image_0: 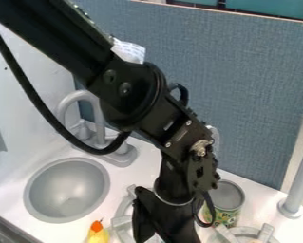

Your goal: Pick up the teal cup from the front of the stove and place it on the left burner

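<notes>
Tin can (227, 196) near the gripper (161, 231) (yellow-orange toy (98, 234) on its other side)

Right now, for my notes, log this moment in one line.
black gripper: over grey burner | green-labelled metal can: beside arm | orange-yellow object: between burner and round grey sink
</notes>
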`<state>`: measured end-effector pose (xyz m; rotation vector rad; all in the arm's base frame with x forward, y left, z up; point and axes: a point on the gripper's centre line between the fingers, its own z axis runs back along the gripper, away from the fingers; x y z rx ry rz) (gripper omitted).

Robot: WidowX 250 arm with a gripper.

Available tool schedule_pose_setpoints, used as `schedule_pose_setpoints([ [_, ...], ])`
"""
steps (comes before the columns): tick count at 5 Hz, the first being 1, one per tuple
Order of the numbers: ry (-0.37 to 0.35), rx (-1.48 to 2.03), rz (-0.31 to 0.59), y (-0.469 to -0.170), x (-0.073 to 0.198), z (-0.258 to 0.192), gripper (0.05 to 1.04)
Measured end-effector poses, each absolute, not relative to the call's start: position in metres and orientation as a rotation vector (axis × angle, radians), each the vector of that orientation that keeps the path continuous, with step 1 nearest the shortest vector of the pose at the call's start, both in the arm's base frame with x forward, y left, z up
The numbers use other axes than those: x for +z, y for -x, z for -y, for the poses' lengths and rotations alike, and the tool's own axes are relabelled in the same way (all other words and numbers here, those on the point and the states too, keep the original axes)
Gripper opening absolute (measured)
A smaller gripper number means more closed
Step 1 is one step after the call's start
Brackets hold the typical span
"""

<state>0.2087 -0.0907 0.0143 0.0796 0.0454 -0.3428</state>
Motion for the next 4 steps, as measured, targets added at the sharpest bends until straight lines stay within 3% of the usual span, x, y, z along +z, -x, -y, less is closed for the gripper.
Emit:
schedule_pose_setpoints([
  [1,-0.087,-0.344,-0.071,-0.207,0.008,0.090,1.001],
  [2,-0.123,-0.400,-0.139,-0.209,-0.025,0.103,1.001],
  [4,-0.055,-0.530,-0.146,-0.216,-0.057,0.126,1.001],
])
